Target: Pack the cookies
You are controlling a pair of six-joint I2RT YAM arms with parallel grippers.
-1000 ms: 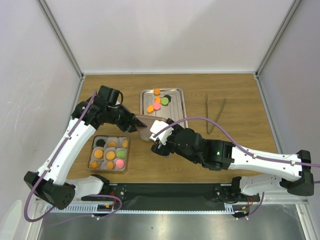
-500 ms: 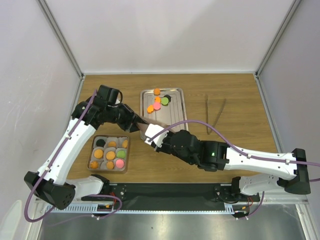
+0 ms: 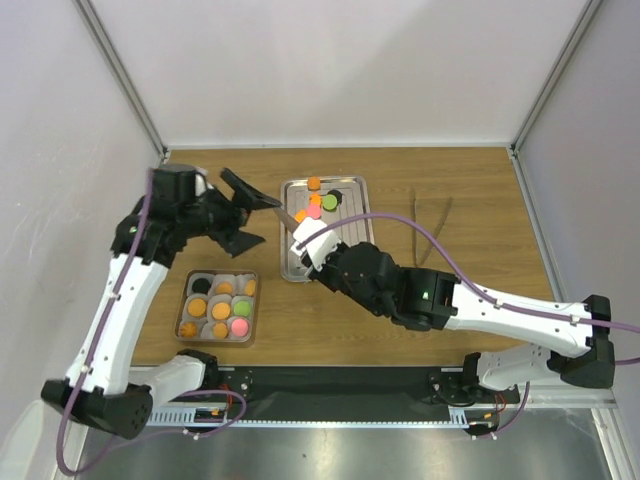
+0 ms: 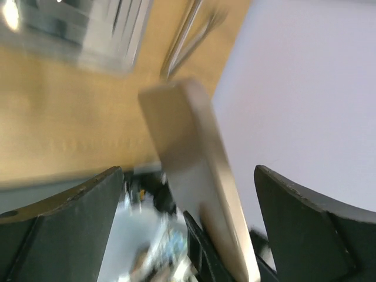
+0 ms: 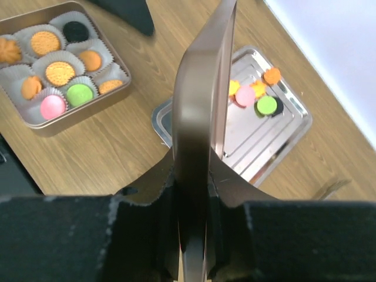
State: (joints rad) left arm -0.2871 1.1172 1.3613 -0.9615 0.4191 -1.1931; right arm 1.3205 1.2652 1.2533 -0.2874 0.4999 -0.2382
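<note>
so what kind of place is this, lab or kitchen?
Most likely a lab test cell, not a kitchen: plain white panel walls enclose a wooden table, and the left arm and right arm are mounted at its near edge.

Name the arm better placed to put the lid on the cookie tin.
Right. The right gripper is clamped on the brown lid, held on edge; the left gripper stands open, clear of it.

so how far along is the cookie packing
Done: every cup in the box looks filled with cookies. In hand: the right gripper is shut on the lid, held on edge; the left gripper is open. Left: several loose cookies sit on the steel tray, and the box is uncovered.
</note>
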